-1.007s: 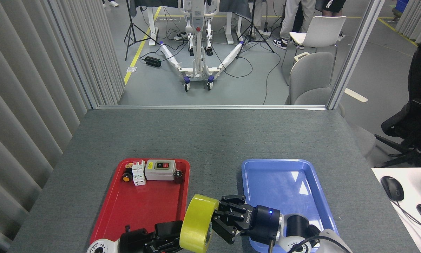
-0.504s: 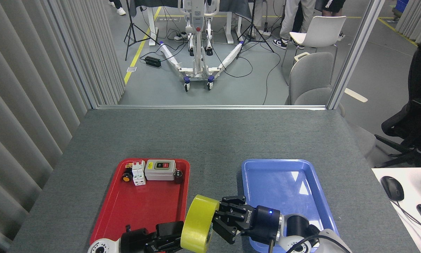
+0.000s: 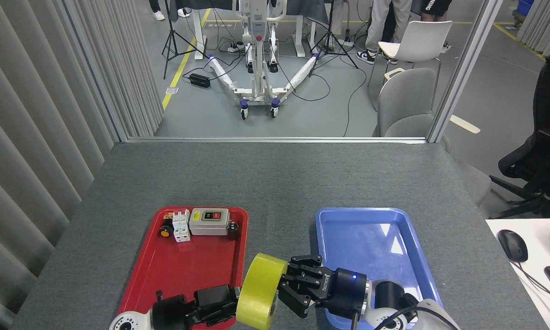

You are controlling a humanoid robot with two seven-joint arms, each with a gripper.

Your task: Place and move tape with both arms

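1. The left gripper [image 3: 226,300], over the red tray's [image 3: 183,266] near right corner, touches the tape [image 3: 258,293]; its finger state cannot be told.
2. The tape is held upright between the trays, at the counter's [image 3: 275,183] near edge.
3. The right gripper's [image 3: 289,284] fingers are seen pinching the tape's rim; a handover is judged underway, and one secure grip is called for before release.

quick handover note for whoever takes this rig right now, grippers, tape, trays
Right gripper: shut on the tape, roll held on edge above the gap between the trays.
Left gripper: right beside the roll; grip cannot be told.
Red tray: holds switch parts along its far edge.
Blue tray: nothing in it.
Done: tape lifted.
Left: likely set the tape in a tray and release.
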